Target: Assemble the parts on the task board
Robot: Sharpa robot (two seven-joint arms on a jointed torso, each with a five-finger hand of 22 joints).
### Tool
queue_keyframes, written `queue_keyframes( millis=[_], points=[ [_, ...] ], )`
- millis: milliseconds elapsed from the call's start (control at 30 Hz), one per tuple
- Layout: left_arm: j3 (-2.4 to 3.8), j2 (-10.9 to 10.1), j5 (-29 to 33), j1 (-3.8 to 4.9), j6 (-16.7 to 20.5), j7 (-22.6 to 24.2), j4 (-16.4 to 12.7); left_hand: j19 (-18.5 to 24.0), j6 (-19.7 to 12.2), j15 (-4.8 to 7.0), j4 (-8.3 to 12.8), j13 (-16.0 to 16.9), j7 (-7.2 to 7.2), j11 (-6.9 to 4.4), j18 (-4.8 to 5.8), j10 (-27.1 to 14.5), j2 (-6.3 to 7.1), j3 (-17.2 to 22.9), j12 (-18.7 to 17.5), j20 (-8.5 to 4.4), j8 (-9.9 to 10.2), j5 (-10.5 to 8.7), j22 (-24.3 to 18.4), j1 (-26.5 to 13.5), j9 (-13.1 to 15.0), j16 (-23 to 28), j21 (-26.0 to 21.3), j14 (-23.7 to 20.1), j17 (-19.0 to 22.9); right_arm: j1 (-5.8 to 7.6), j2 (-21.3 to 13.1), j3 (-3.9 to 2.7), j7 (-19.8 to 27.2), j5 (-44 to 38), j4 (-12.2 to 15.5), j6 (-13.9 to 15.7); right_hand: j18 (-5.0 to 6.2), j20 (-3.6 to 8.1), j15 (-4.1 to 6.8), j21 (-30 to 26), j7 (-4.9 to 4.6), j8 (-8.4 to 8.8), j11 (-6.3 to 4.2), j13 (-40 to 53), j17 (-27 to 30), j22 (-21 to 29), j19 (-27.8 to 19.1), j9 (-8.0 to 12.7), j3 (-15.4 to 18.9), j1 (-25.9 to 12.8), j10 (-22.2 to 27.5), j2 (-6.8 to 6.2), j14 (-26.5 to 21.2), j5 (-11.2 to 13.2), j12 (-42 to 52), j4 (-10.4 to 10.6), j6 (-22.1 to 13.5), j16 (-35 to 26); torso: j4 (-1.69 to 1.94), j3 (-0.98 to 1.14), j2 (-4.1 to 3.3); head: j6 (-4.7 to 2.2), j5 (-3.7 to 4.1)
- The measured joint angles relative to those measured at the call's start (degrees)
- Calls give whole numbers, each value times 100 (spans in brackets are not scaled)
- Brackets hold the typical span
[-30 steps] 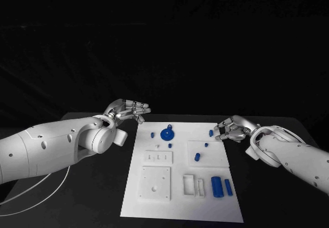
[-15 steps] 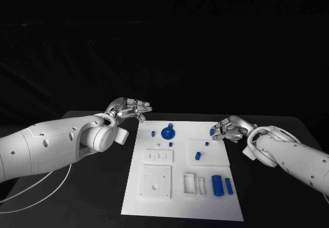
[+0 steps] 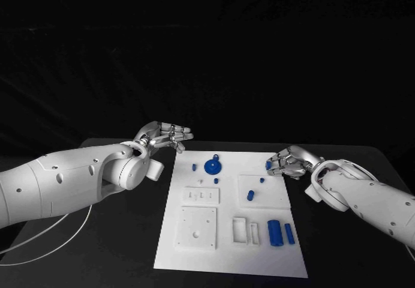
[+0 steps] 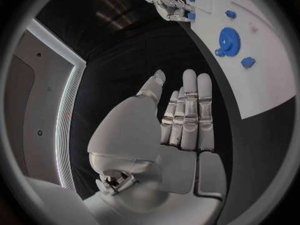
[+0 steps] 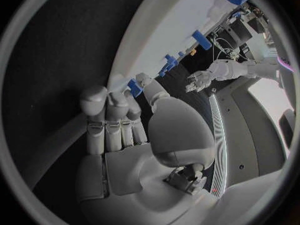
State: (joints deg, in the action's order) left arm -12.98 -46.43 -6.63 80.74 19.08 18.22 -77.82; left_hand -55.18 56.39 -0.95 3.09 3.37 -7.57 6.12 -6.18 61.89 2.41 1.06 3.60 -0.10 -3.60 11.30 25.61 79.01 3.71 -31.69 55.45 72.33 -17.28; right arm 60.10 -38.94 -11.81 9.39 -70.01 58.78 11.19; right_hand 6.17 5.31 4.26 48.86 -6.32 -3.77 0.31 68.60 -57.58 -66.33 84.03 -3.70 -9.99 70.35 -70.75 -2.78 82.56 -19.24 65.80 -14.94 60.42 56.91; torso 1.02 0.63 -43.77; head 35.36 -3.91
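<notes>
The white task board [image 3: 201, 257] lies in the middle of the table. On its far part stand a blue gear [image 3: 213, 166] [image 4: 229, 37] and several small blue parts. A small blue part [image 3: 268, 164] [image 5: 133, 87] [image 4: 190, 16] sits at the board's far right edge. My right hand [image 3: 288, 162] [image 5: 134, 135] [image 4: 170, 6] is at that part, its thumb and a finger on either side of it. My left hand [image 3: 164, 137] [image 4: 178, 130] hovers off the board's far left corner, fingers side by side and holding nothing.
Two blue cylinders [image 3: 279, 233] lie at the board's near right, beside white slotted blocks [image 3: 244, 231] and a white square plate [image 3: 197, 229]. A white cable [image 3: 52, 243] loops on the table at the near left.
My right hand has crept left to the small blue part at the board's far right edge. The left hand has barely moved.
</notes>
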Motion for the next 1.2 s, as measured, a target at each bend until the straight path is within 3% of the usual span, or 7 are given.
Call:
queue_keyframes(
  millis=[233, 467, 633, 1000, 1200],
  points=[
    [0, -1, -1, 0, 0, -4, -1, 0, 0, 0, 0, 0, 0, 0, 2, 0, 0, 0, 0, 0, 0, 0, 0, 0, 0, 0, 0, 0, 0, -2, 32, 1, 0, 17, -23, 33, -2, 0, 0, 0, 16, 0, 0, 8, -1, -15, 0, 0, -107, -51, 0, 51, 0, 63, 6, 32, 42, 0, 3, 1, 3, -15, -16],
    [1, 2, -2, 0, 2, -9, -1, 0, -20, 0, 0, 0, -20, 31, 5, -30, 0, 0, 0, 0, 0, 0, -9, 0, 0, 0, 22, 0, -1, -5, 59, 1, 0, 39, -50, 48, -4, 0, 0, -27, 68, 0, 0, 9, -6, -24, 0, -4, -432, -62, 0, 108, 0, 411, 27, 67, 236, 0, -1, 6, 4, -55, 12],
    [1, 2, -2, 0, 4, -12, 1, 0, -20, 1, 0, 0, -20, 16, 6, -45, 0, 0, 0, 0, 0, 0, -13, 0, 0, 0, 22, 0, -1, -6, 82, 1, 0, 55, -62, 60, -4, 0, 0, -27, 68, 0, -21, 9, -2, -31, 0, -5, -459, -62, -22, 108, 0, 438, 27, 94, 239, 0, -5, 9, 4, -55, 13],
    [1, 15, -2, 0, 4, -17, 4, 0, -20, 1, 0, 0, -20, 11, 9, -49, 0, 0, 0, 0, 0, 0, -19, 0, 0, 0, 22, 1, -1, -7, 107, 1, -17, 80, -69, 118, -5, 1, 18, -28, 179, 31, -74, 32, -12, -64, -1, -41, -620, -82, -75, 160, 19, 616, 27, 177, 615, 0, -2, 10, 3, -64, 29],
    [1, 21, -2, 0, 0, -24, 5, 0, 141, 1, 0, 0, -47, -21, 17, 211, -30, 0, 0, 0, 0, 0, -20, 31, 0, 0, 22, 2, -1, -10, 108, 1, -33, 139, -53, 219, -10, 55, 27, -27, 227, 46, -110, 59, -25, -75, -7, -92, -691, -81, -112, 159, 21, 621, 27, 184, 742, 0, -4, 10, 2, -70, 40]
  ],
)
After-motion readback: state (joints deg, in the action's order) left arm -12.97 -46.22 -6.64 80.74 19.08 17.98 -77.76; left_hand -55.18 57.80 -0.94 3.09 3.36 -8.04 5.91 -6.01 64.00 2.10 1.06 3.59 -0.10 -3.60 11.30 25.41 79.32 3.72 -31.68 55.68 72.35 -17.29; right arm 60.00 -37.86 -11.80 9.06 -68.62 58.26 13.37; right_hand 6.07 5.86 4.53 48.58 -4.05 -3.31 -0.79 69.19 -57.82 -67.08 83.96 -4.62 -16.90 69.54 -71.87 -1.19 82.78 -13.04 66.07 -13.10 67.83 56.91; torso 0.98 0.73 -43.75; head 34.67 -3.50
